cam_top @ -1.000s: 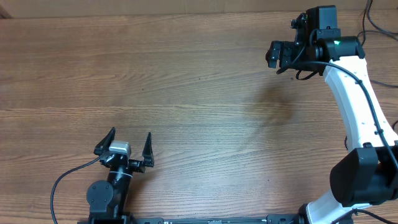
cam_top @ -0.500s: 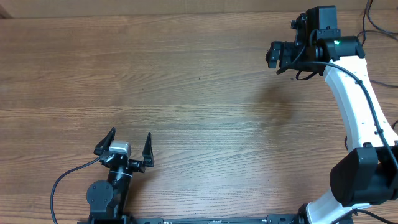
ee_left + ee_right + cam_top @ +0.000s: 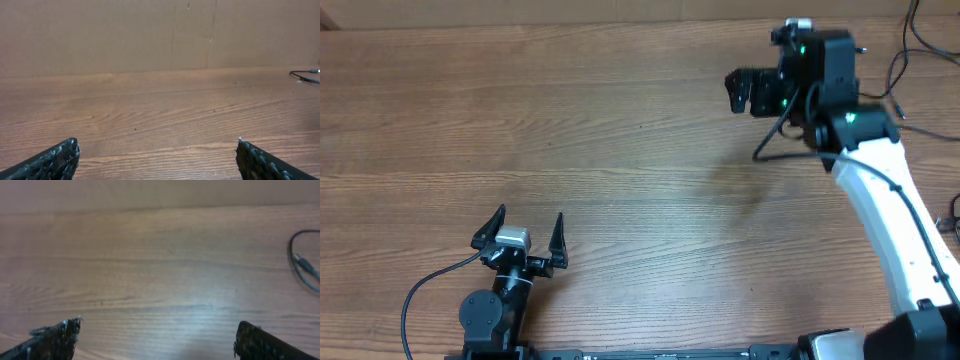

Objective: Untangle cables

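Thin black cables [image 3: 912, 28] lie at the table's far right corner in the overhead view. The left wrist view shows one cable [image 3: 303, 75] far off at the right edge, its tip pale. Another black cable [image 3: 301, 262] curves at the right edge of the right wrist view, with a small plug end. My left gripper [image 3: 530, 222] [image 3: 157, 150] rests open near the front left, nothing between its fingers. Above the far right part of the table, my right gripper [image 3: 748, 92] [image 3: 157, 332] hangs open and holds nothing.
The wooden table [image 3: 620, 150] fills the overhead view. A brown wall [image 3: 150, 30] rises behind its far edge. The white right arm [image 3: 880, 210] reaches up the right side, with its own thicker black wire [image 3: 775, 135] hanging under the wrist.
My right arm has swung left, carrying its open gripper a little further left over the table. The left arm has not moved.
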`<state>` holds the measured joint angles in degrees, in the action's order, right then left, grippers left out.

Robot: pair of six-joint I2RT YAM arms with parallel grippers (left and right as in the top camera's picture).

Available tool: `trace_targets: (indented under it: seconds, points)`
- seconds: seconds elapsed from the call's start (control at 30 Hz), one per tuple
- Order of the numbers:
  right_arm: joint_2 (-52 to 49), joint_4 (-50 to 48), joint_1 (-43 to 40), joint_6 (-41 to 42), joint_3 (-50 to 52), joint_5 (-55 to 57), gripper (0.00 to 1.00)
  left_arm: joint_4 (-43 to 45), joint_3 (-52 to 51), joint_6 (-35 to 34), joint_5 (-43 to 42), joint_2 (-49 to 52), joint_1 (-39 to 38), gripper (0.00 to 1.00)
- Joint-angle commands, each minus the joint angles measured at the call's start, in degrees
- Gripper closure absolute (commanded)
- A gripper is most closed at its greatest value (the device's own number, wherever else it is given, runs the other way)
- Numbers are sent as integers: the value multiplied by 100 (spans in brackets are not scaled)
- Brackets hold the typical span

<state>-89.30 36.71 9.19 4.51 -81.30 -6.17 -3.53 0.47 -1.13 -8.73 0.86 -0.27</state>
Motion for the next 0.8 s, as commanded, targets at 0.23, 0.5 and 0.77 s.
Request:
trace_targets:
  seconds: [0.23,0.5,0.77]
  points:
    - [1676,-2483,17,188,3246,-59,0,-24,-20,92,17,-66,35,0]
    - [3202,-4791,15,295,5908,-33,0,-24,-20,92,17,-66,35,0]
    - [4511,-5639,7,295,7401,72,0,-24,-20,92,17,-66,35,0]
